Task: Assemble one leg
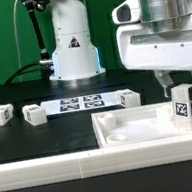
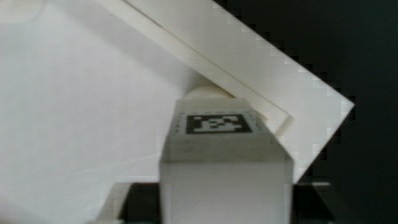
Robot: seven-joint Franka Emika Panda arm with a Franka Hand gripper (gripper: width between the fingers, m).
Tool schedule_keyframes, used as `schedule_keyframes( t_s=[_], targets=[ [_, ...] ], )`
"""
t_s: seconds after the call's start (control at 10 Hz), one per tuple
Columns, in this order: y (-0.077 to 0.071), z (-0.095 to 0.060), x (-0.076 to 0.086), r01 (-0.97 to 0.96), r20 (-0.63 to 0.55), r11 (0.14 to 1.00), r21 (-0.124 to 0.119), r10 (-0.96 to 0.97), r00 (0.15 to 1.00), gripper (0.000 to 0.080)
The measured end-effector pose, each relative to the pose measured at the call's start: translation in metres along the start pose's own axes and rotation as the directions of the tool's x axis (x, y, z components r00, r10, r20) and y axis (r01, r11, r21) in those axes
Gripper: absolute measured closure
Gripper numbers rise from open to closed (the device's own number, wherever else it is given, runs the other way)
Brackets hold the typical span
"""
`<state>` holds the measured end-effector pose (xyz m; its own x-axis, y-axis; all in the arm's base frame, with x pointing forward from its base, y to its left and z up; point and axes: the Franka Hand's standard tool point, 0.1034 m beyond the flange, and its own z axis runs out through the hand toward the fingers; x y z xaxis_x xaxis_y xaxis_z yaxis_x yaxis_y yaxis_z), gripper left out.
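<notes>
The gripper (image 1: pixel 183 98) is clamped on a leg (image 1: pixel 183 109), a small white post with a black-and-white tag, held upright between the fingers (image 1: pixel 166 84). Directly beneath it lies the large flat white panel (image 1: pixel 140 129), and the leg's lower end sits at the panel's recessed corner on the exterior view's right; whether it touches is unclear. In the wrist view the leg (image 2: pixel 221 160) stands against the panel (image 2: pixel 107 90) edge. Well away from the gripper, toward the exterior view's left, four more legs (image 1: pixel 34 113) and the marker board (image 1: pixel 83 102) rest on the black table (image 1: pixel 49 132).
</notes>
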<state>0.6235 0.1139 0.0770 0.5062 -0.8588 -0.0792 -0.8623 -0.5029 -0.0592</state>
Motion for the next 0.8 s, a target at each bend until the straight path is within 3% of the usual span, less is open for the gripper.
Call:
schedule_keyframes(
  t_s=[0.5,0.6,0.7,0.8],
  targets=[
    [0.0004,-0.0003,0.0013,-0.241,0.017,0.971,0.004,0.241,0.97,0.0508],
    [0.0004,-0.0002,0.0012,-0.221,0.017,0.975,0.005,0.221,0.975,0.0426],
    [0.0004,-0.0002,0.0012,-0.191,0.016,0.982,0.005,0.191,0.981,0.029],
    [0.0004,-0.0002,0.0013,-0.152,0.016,0.988,0.006,0.152,0.988,0.029]
  ],
)
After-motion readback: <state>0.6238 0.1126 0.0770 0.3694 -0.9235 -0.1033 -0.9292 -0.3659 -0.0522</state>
